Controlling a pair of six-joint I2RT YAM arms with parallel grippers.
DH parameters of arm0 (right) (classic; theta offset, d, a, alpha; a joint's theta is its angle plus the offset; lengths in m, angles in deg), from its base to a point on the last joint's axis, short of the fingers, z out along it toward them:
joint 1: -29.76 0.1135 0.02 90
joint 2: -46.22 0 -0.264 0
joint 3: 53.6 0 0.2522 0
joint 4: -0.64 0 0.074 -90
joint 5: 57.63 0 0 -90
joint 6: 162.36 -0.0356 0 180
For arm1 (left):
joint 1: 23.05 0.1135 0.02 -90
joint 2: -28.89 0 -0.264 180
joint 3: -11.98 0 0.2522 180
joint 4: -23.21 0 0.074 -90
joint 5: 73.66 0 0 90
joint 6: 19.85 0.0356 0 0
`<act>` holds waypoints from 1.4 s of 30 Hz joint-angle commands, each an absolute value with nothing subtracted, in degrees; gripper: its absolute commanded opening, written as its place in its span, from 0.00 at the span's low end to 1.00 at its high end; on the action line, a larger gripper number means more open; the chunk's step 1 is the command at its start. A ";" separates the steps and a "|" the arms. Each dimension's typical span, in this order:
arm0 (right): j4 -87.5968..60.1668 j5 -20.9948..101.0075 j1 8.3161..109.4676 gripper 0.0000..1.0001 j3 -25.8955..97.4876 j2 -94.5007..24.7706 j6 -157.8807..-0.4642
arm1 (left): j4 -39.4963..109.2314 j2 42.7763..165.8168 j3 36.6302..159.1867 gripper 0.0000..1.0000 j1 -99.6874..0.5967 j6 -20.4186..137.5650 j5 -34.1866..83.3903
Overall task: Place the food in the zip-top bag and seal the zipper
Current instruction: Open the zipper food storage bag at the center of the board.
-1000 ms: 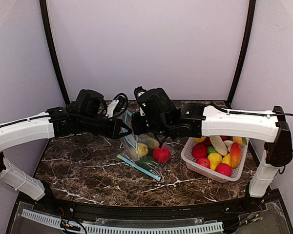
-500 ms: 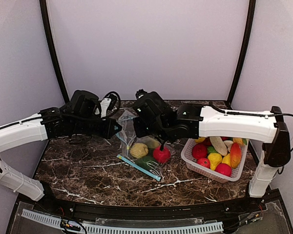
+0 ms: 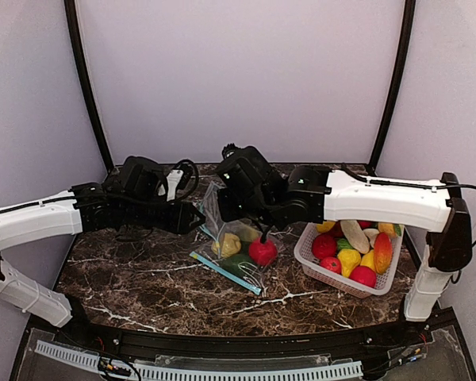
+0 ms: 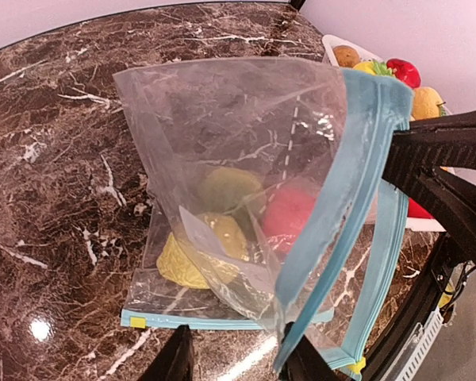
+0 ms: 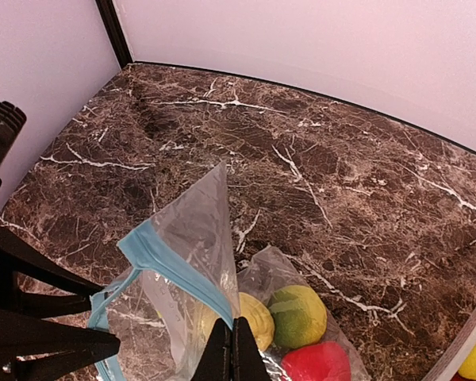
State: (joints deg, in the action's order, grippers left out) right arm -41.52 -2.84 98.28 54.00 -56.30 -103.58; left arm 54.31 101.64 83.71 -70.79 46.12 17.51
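The clear zip-top bag with a blue zipper strip is lifted at its mouth above the marble table. In a second bag on the table lie yellow food, green food and red food. My right gripper is shut on the lifted bag's zipper edge and holds it up. My left gripper is open just left of the bag; the blue strip hangs against its right finger, and nothing is pinched. In the top view the left gripper and the right gripper nearly meet over the bag.
A white slotted basket with several more red, yellow, orange and white toy foods stands right of the bag, under the right arm. The filled bag's zipper edge lies flat on the table toward the front.
The left gripper has opened and let go of the bag's rim, after pulling left and coming back toward the bag. The right gripper has shut on the rim and keeps it raised.
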 commanded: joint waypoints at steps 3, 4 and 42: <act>-40.54 -1.84 98.06 0.00 55.35 -56.61 -104.37 | 50.11 102.42 81.02 0.43 -70.59 43.89 22.98; -40.54 -1.81 98.01 0.00 55.35 -56.62 -104.41 | 50.00 102.58 81.02 0.43 -70.59 43.84 23.14; -41.15 18.50 88.89 0.83 31.81 -28.37 -101.85 | 61.63 101.53 88.93 0.01 -68.76 53.14 11.72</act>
